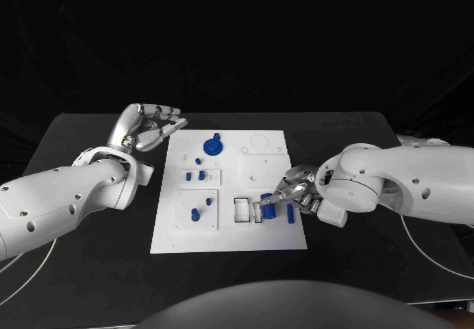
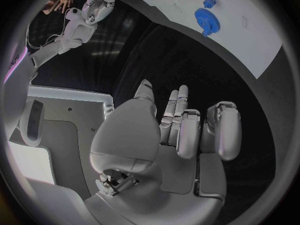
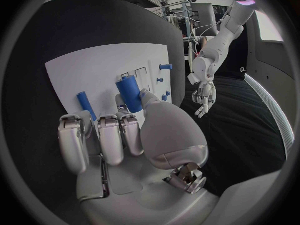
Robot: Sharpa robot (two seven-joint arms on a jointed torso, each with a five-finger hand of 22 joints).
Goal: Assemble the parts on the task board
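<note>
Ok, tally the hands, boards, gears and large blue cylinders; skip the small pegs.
Hands: 2, the left hand and the right hand
Task board: 1
Blue gear: 1
Large blue cylinders: 2, one held by the right hand, one lying on the board
Total: 6

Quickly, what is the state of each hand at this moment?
Left hand: fingers curled in, holding nothing, beside the task board.
Right hand: holding a blue cylinder over the board.
</note>
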